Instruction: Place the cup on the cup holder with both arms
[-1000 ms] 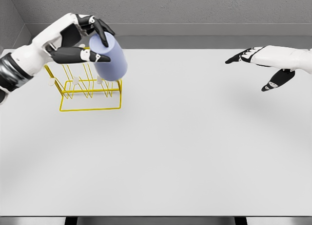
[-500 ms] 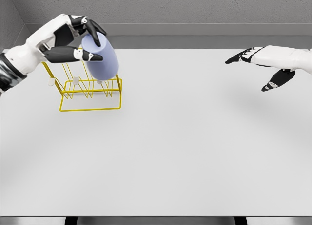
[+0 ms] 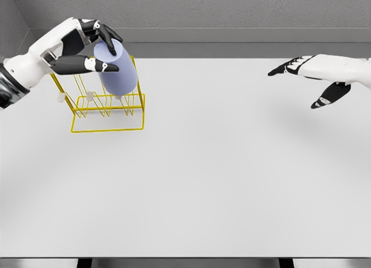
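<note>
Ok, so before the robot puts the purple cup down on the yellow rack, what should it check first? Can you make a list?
1. Left hand grips the cup: ok, fingers wrap its upper end.
2. Cup is over the cup holder: ok, it hangs above the rack's right side.
3. Cup is lined up with a peg: cannot tell, it is tilted and hides the peg under it.
4. Cup's open end faces down: cannot tell from this view.
5. Right hand is out of the way: ok, open and far off above the table at the right.
6. Rack stands flat: ok, its base rests on the table.
</note>
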Controlling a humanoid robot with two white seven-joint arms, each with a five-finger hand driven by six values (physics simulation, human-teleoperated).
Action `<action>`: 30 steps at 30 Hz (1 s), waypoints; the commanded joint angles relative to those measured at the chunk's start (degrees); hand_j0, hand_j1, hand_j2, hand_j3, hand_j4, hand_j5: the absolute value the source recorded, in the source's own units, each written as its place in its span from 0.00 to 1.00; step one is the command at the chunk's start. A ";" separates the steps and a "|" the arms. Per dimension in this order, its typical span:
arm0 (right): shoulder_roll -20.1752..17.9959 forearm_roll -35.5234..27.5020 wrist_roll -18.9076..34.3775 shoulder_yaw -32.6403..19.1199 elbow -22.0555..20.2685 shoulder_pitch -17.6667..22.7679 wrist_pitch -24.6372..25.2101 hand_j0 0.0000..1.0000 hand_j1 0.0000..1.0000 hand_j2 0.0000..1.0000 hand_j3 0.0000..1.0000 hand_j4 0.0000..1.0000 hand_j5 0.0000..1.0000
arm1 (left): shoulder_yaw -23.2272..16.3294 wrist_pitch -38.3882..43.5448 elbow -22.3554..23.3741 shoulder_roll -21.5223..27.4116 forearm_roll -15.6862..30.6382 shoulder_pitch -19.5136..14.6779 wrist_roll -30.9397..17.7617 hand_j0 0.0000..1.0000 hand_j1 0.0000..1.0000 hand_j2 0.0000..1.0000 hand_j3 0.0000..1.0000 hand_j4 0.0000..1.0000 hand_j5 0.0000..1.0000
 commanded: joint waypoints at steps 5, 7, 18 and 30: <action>-0.04 -0.30 -0.02 -0.07 -0.01 -0.09 0.12 1.00 1.00 1.00 1.00 1.00 1.00 | 0.03 -0.04 -0.16 0.19 0.50 0.18 0.02 0.31 0.31 0.31 0.31 0.31 0.31; -0.04 -0.30 -0.02 -0.07 -0.01 0.00 0.12 1.00 1.00 1.00 1.00 1.00 1.00 | 0.03 -0.04 -0.16 0.28 0.50 0.35 -0.07 0.31 0.31 0.31 0.31 0.31 0.31; -0.04 -0.30 -0.02 -0.07 -0.01 -0.09 0.12 1.00 1.00 1.00 1.00 1.00 1.00 | -0.06 -0.12 0.01 0.72 0.32 0.44 -0.07 0.31 0.31 0.31 0.31 0.31 0.31; -0.04 -0.30 -0.02 -0.07 -0.01 0.17 0.12 1.00 1.00 1.00 1.00 1.00 1.00 | 0.03 -0.65 -0.34 0.72 0.15 1.32 -2.97 0.60 0.60 0.60 0.60 0.60 0.60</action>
